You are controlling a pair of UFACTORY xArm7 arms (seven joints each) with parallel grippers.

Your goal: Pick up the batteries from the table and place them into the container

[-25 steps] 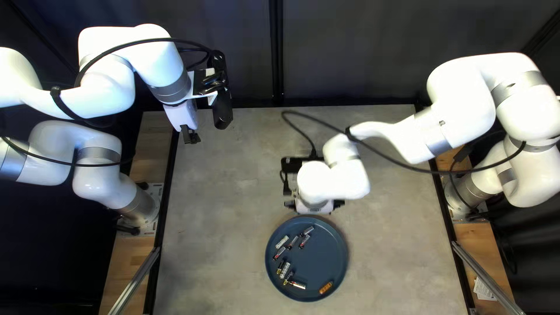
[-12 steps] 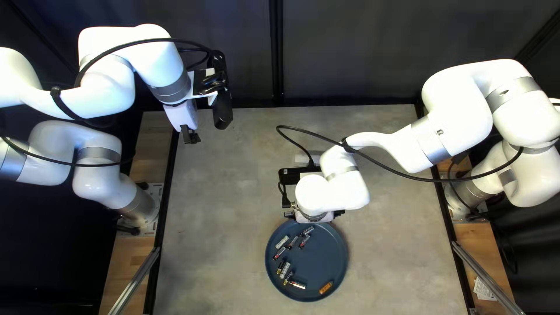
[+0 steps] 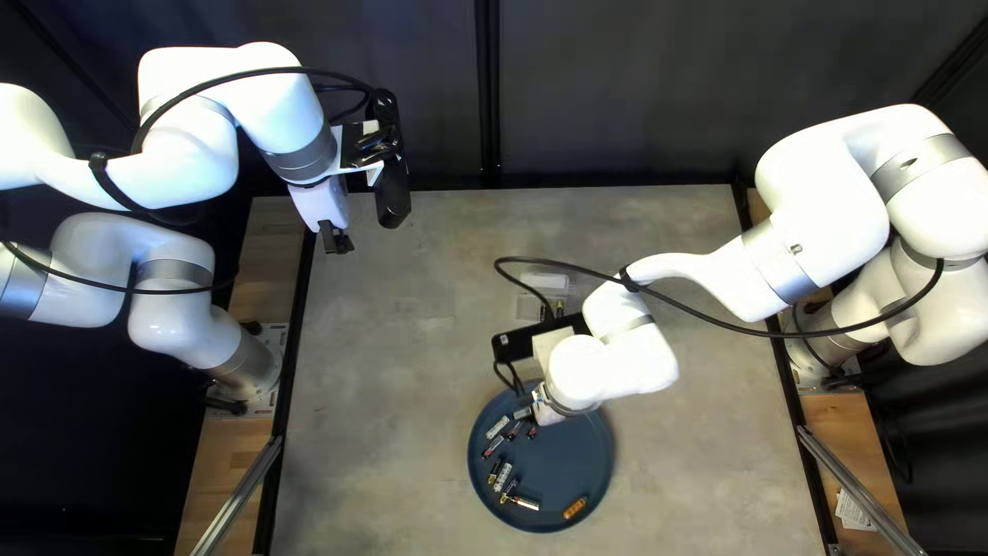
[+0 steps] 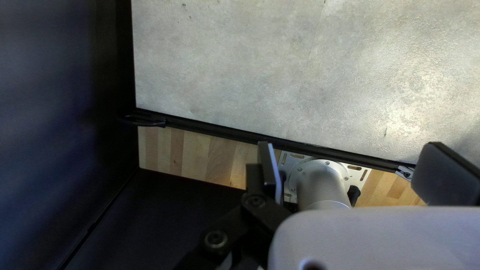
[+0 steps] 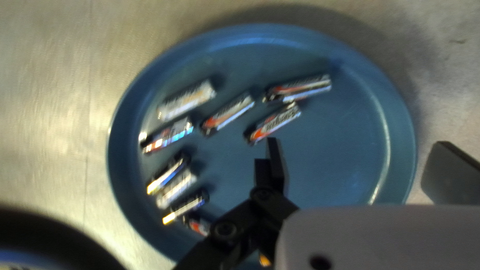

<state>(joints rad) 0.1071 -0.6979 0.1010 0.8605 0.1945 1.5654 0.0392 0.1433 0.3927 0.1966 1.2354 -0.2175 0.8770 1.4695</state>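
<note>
My right gripper (image 3: 548,408) is over the blue plate (image 3: 573,461) in the top left view, fingertips hidden. In the right wrist view the gripper (image 5: 361,170) stands open above the plate (image 5: 340,165), nothing between its fingers. Several small cylindrical batteries (image 5: 272,123) lie on the plate's far and left-finger side. An orange battery (image 3: 575,507) rests near the plate's near rim. A clear container (image 3: 545,281) sits beyond the plate, partly behind the arm. My left gripper (image 3: 337,243) hangs above the table's far left corner; in its wrist view the gripper (image 4: 356,172) is open and empty.
The table (image 3: 381,412) carries the plate near its front edge. A black cable (image 3: 710,315) loops along the right arm, passing over the clear container. Metal rails (image 3: 243,496) run beside the table's near corners.
My right gripper has moved nearer and turned, from beyond the plate's far rim to over the plate. More of the clear container now shows. The left arm has stayed still.
</note>
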